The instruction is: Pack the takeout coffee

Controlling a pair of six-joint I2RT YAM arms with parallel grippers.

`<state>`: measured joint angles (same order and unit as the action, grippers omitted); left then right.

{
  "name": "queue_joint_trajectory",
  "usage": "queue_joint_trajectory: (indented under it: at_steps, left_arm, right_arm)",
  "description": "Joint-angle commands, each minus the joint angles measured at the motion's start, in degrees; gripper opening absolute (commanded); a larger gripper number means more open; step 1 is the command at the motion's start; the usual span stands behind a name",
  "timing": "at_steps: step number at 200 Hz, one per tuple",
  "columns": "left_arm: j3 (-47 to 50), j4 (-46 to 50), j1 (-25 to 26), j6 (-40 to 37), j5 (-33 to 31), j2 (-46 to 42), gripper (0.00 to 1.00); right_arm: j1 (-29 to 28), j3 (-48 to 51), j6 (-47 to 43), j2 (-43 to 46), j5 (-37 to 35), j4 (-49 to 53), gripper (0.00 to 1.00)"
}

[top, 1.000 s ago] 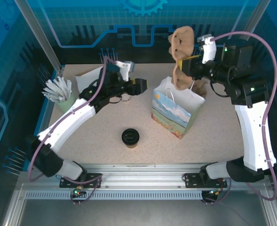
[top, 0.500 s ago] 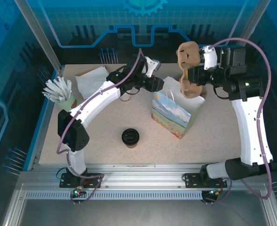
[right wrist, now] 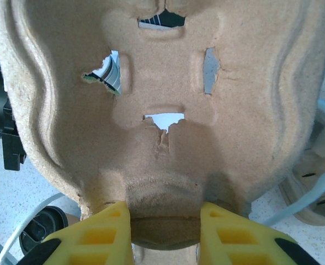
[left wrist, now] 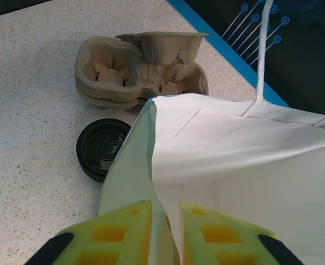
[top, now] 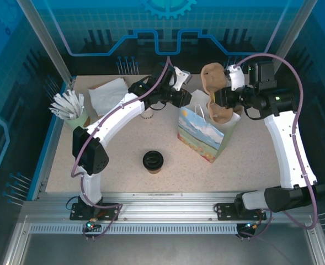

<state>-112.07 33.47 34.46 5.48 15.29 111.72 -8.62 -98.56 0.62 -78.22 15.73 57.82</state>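
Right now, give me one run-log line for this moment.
left fingers: pinching paper bag rim | right fingers: holding cup carrier over bag | coffee: on table, untouched

Two lidded coffee cups (top: 153, 161), one paper bag (top: 206, 135), one cup of white sticks (top: 71, 110), one pile of napkins (top: 108, 95), one lifted pulp tray (top: 212, 77) and one stack of pulp trays (left wrist: 134, 74)
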Motion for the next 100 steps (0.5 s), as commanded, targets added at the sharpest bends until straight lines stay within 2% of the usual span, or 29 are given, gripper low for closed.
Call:
queue_joint_trajectory:
  at_steps: [1, 33, 100]
  left_arm:
    - [-1.8, 1.7, 0.4, -1.1, 1.9, 0.7, 0.16]
    - [-2.1, 2.5, 0.2, -2.5, 2.5, 0.8, 0.08]
    - [-2.2, 3.1, -1.4, -3.7, 5.7, 0.9, 0.02]
  right_arm:
    - [-0.3, 1.3, -3.0, 1.5, 2.5, -2.2, 0.27]
    - [0.9, 3.3, -5.7, 1.6, 4.8, -3.6, 0.27]
    - [1.5, 4.3, -8.8, 1.6, 7.2, -2.3, 0.26]
